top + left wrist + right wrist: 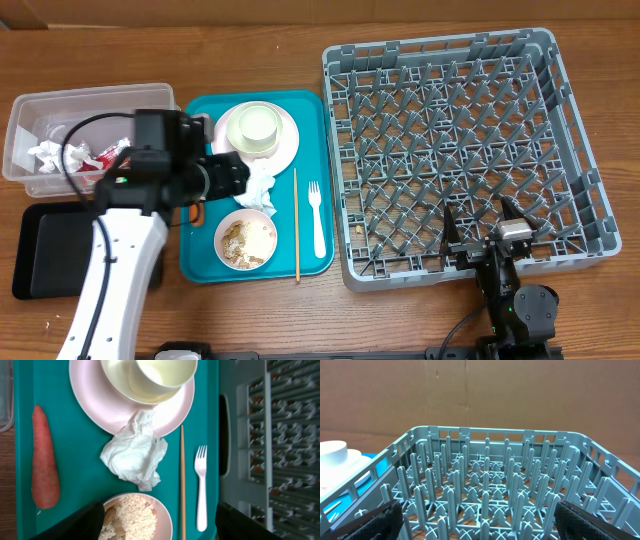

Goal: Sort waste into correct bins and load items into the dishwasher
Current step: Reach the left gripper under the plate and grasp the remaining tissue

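Note:
My left gripper (160, 522) (238, 177) hovers open over the teal tray (305, 110), with nothing between its fingers. A crumpled white napkin (135, 455) (262, 186) lies just ahead of it, against the pink plate (95, 395). On that plate sits a bowl (150, 377) with a cup in it. Below the fingers is a bowl of rice and scraps (137, 517) (246, 240). An orange carrot (45, 460) lies at the tray's left edge. The white fork (201, 485) and a wooden chopstick (182, 485) lie to the right. My right gripper (480, 520) (490, 238) stands open at the near edge of the grey dish rack (460, 140).
A clear tub (60, 110) at the far left holds napkins and a red packet (105, 158). In front of the tub lies a black tray (45, 250). The rack's pegs (490, 485) fill the right wrist view, with a cardboard wall behind.

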Controlling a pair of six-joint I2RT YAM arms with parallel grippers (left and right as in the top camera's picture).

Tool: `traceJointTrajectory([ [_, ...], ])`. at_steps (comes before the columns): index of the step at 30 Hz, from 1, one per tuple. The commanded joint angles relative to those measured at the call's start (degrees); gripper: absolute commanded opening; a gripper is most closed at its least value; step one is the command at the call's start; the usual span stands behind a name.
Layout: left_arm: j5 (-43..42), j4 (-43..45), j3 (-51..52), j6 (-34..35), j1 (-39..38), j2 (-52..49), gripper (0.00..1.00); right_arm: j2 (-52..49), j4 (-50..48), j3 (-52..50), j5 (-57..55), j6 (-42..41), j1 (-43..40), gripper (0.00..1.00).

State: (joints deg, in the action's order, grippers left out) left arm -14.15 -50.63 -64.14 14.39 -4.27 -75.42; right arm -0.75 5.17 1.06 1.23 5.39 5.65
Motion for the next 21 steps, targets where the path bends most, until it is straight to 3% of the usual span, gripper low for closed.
traceJointTrajectory([
  [1,9.7,0.2,-0.2,-1.6,-5.1,-1.6,0.69,0.4,-0.4,-0.6,0.0,0.2,-0.3,1.00],
  [8,13.5,1.3,-0.2,-1.6,-11.3,-8.7,0.67,0.3,-0.4,-0.6,0.0,0.2,-0.3,1.00],
  [21,14.8,6.7,-0.2,-1.5,-11.7,-19.9,0.66,0.4,-0.4,-0.6,0.0,0.2,-0.3,1.00],
])
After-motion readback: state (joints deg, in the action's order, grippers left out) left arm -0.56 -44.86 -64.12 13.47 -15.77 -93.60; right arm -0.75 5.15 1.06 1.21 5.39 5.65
